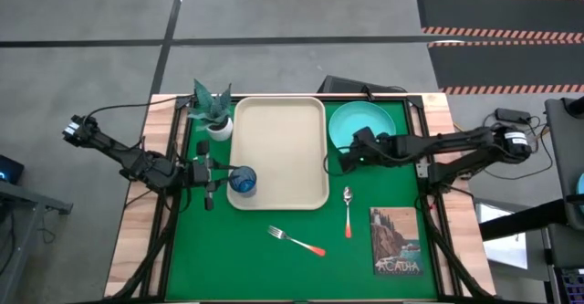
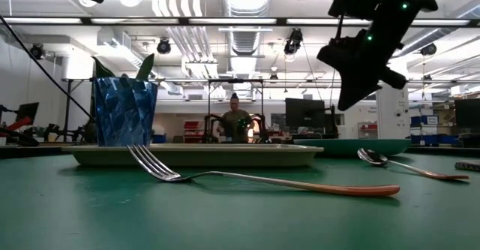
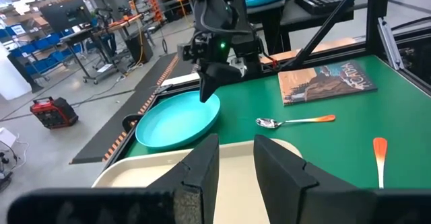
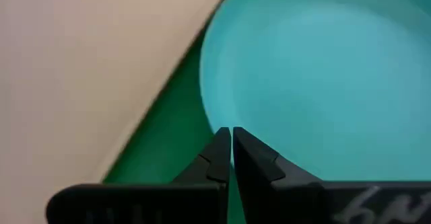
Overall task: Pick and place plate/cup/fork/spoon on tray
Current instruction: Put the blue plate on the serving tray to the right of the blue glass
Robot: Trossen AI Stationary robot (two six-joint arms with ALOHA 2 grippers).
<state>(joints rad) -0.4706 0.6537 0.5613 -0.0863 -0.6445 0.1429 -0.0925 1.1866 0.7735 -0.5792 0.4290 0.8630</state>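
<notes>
You had the tray (image 1: 278, 149) lying on the green mat (image 1: 274, 258), with only the cup (image 1: 243, 182) in it, standing upright in the corner nearest the left arm. The rest of the tray floor was bare. The plate (image 1: 374, 121) sat on the mat just beside the tray's far-right edge, with nothing on it.

Your right gripper (image 1: 345, 161) hung over the plate's rim on the side facing the tray, its fingers (image 4: 222, 158) pressed together and gripping nothing; from the wrist camera you could not tell whether the tips touched the rim. Your left gripper (image 1: 215, 173) hung high above the cup at the tray's edge, jaws partly apart. The cup was out of that wrist camera's sight, but the fingers (image 3: 202, 173) were well clear of it.

The fork (image 1: 296, 240) and spoon (image 1: 348, 211) lay on the mat, well apart from both grippers, the spoon just off the tray's corner. A potted plant (image 1: 213, 112) stood beside the tray, a postcard (image 1: 396, 242) near the spoon.
</notes>
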